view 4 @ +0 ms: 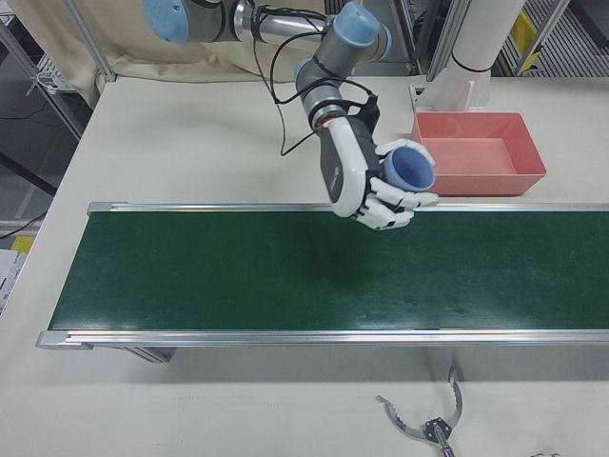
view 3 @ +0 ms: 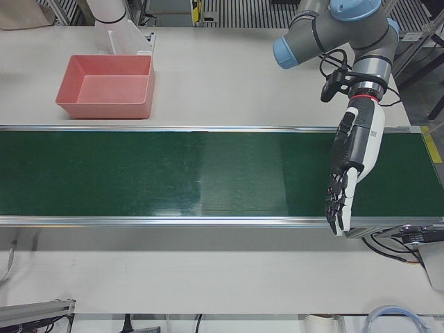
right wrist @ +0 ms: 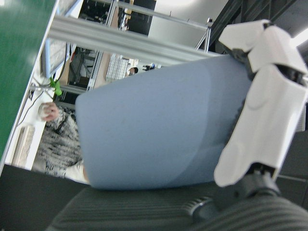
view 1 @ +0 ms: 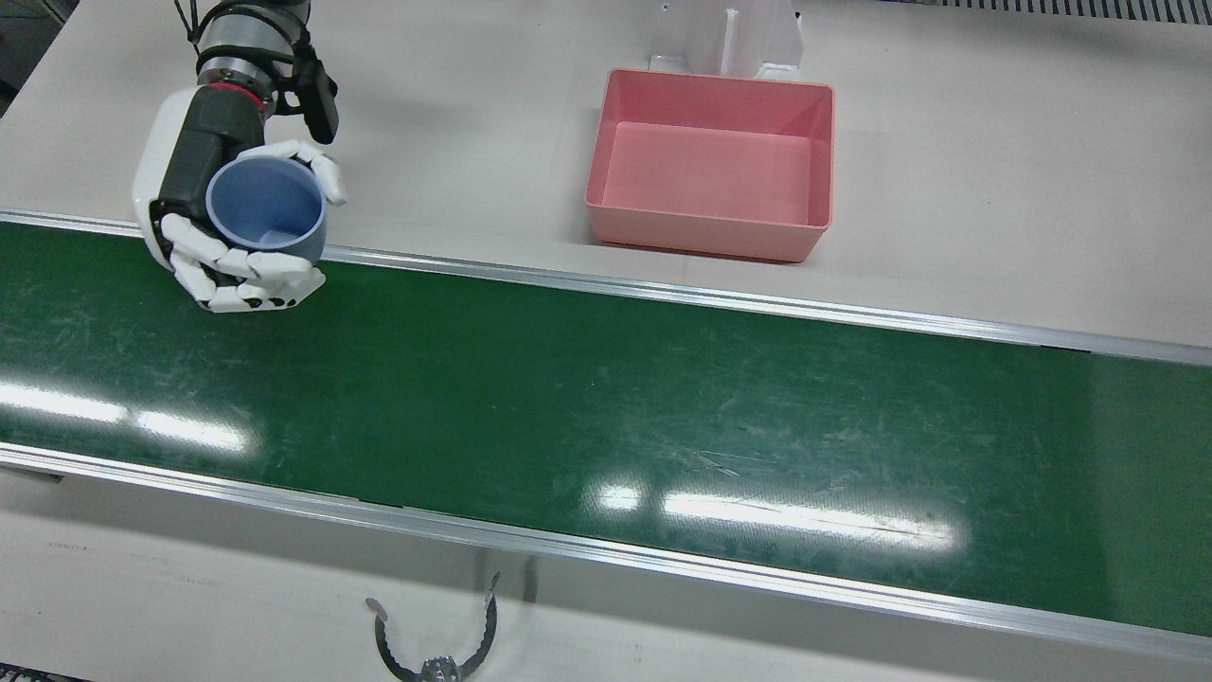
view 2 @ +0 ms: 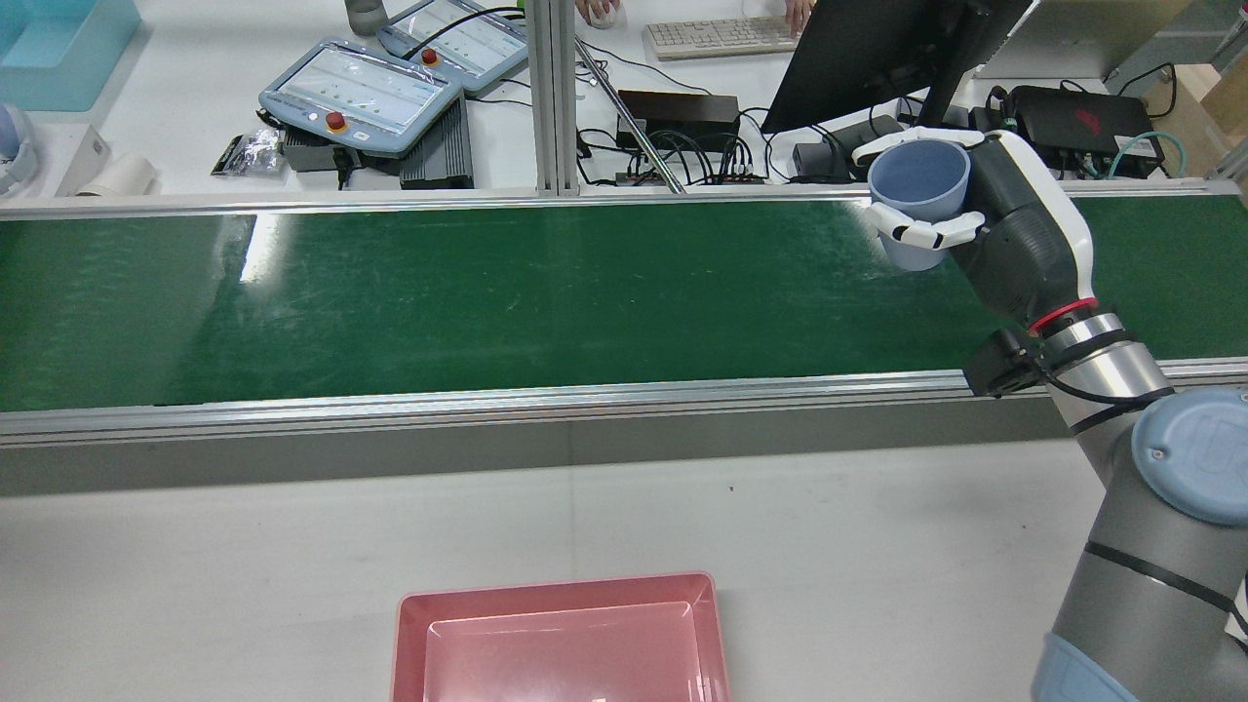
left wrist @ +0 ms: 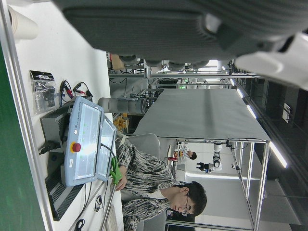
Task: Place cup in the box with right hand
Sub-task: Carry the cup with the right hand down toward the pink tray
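Note:
A blue cup [view 1: 267, 208] [view 2: 917, 202] [view 4: 409, 168] stands upright in my right hand [view 1: 213, 213] [view 2: 985, 229] [view 4: 366, 186], whose white fingers [view 1: 256, 277] wrap its wall. The hand holds it in the air over the belt's edge nearest the robot. In the right hand view the cup [right wrist: 159, 127] fills the picture. The pink box [view 1: 712, 163] [view 2: 564, 639] [view 3: 107, 86] [view 4: 478, 152] lies empty on the white table, well to the side of the cup. My left hand [view 3: 350, 170] hangs over the far end of the belt, fingers stretched out and holding nothing.
The green conveyor belt [view 1: 606, 407] runs across the table between silver rails [view 1: 663, 294]. A white stand [view 1: 729, 38] rises just behind the box. A metal clamp part [view 1: 436, 654] lies on the operators' side. Pendants [view 2: 361, 93], cables and a person [left wrist: 154, 178] sit beyond the belt.

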You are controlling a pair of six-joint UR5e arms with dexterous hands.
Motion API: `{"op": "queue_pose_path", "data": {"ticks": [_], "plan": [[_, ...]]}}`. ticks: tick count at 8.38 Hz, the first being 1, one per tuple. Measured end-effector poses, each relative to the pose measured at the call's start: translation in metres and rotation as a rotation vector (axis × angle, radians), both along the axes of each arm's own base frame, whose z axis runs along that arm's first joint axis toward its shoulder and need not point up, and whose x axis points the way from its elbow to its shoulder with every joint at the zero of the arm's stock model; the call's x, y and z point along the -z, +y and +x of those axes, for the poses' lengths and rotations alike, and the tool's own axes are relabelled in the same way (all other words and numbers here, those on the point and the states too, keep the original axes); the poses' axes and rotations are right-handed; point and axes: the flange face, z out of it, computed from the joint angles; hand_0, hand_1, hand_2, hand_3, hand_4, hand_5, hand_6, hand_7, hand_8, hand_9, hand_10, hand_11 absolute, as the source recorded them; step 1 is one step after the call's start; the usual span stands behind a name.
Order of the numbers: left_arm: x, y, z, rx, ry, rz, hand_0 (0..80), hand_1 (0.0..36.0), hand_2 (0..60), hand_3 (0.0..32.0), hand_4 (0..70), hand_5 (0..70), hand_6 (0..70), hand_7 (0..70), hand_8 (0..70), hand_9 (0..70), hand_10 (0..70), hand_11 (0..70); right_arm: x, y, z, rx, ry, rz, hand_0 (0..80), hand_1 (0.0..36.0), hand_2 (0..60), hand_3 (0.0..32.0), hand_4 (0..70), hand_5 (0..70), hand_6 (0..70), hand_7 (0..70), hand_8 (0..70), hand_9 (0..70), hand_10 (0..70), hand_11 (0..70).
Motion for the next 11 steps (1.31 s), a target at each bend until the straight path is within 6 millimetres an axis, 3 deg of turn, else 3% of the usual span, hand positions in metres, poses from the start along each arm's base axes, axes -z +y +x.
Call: {"op": "queue_pose_path", "data": {"ticks": [1, 3, 4, 6, 7, 8, 9, 10, 11], "plan": [[0.0, 0.0, 0.0, 0.0, 0.0, 0.0, 0.0, 0.0, 0.0, 0.0, 0.0, 0.0, 0.0, 0.0, 0.0, 0.0, 0.0, 0.0, 0.033, 0.035, -0.024, 0.035, -0.005, 0.051, 56.5, 35.8, 60.0, 0.0, 68.7, 19.2, 40.7, 70.0, 69.4, 70.0, 59.2, 70.0], [0.0, 0.0, 0.0, 0.0, 0.0, 0.0, 0.0, 0.0, 0.0, 0.0, 0.0, 0.0, 0.0, 0.0, 0.0, 0.0, 0.0, 0.0, 0.07, 0.113, -0.092, 0.132, 0.0, 0.078, 55.8, 32.3, 60.0, 0.0, 61.5, 18.5, 38.6, 70.0, 67.2, 70.0, 58.3, 70.0], [0.0, 0.0, 0.0, 0.0, 0.0, 0.0, 0.0, 0.0, 0.0, 0.0, 0.0, 0.0, 0.0, 0.0, 0.0, 0.0, 0.0, 0.0, 0.082, 0.148, -0.126, 0.186, 0.016, 0.093, 52.8, 32.8, 60.0, 0.0, 51.7, 18.3, 37.8, 70.0, 66.7, 70.0, 58.7, 70.0], [0.0, 0.0, 0.0, 0.0, 0.0, 0.0, 0.0, 0.0, 0.0, 0.0, 0.0, 0.0, 0.0, 0.0, 0.0, 0.0, 0.0, 0.0, 0.086, 0.195, -0.192, 0.248, 0.045, 0.145, 53.9, 31.0, 60.0, 0.0, 59.4, 17.3, 36.6, 70.0, 64.4, 70.0, 56.4, 70.0], [0.0, 0.0, 0.0, 0.0, 0.0, 0.0, 0.0, 0.0, 0.0, 0.0, 0.0, 0.0, 0.0, 0.0, 0.0, 0.0, 0.0, 0.0, 0.075, 0.212, -0.228, 0.272, 0.043, 0.162, 60.9, 23.8, 29.2, 0.0, 53.4, 13.3, 25.5, 70.0, 46.1, 70.0, 34.9, 50.9], [0.0, 0.0, 0.0, 0.0, 0.0, 0.0, 0.0, 0.0, 0.0, 0.0, 0.0, 0.0, 0.0, 0.0, 0.0, 0.0, 0.0, 0.0, 0.063, 0.226, -0.256, 0.293, 0.034, 0.172, 67.9, 17.1, 0.5, 0.0, 18.4, 8.3, 6.2, 18.4, 10.9, 18.8, 4.0, 8.0], [0.0, 0.0, 0.0, 0.0, 0.0, 0.0, 0.0, 0.0, 0.0, 0.0, 0.0, 0.0, 0.0, 0.0, 0.0, 0.0, 0.0, 0.0, 0.055, 0.235, -0.273, 0.306, 0.026, 0.177, 64.8, 15.1, 0.0, 0.0, 12.5, 6.8, 2.2, 3.6, 3.4, 6.6, 0.0, 0.0], [0.0, 0.0, 0.0, 0.0, 0.0, 0.0, 0.0, 0.0, 0.0, 0.0, 0.0, 0.0, 0.0, 0.0, 0.0, 0.0, 0.0, 0.0, 0.053, 0.239, -0.28, 0.312, 0.019, 0.18, 64.6, 14.4, 0.0, 0.0, 12.8, 6.9, 2.6, 5.5, 4.5, 8.2, 0.0, 0.0], [0.0, 0.0, 0.0, 0.0, 0.0, 0.0, 0.0, 0.0, 0.0, 0.0, 0.0, 0.0, 0.0, 0.0, 0.0, 0.0, 0.0, 0.0, 0.053, 0.241, -0.283, 0.317, 0.012, 0.184, 61.0, 17.9, 0.0, 0.0, 7.8, 6.9, 2.9, 6.6, 5.2, 9.2, 0.0, 0.0]]}}
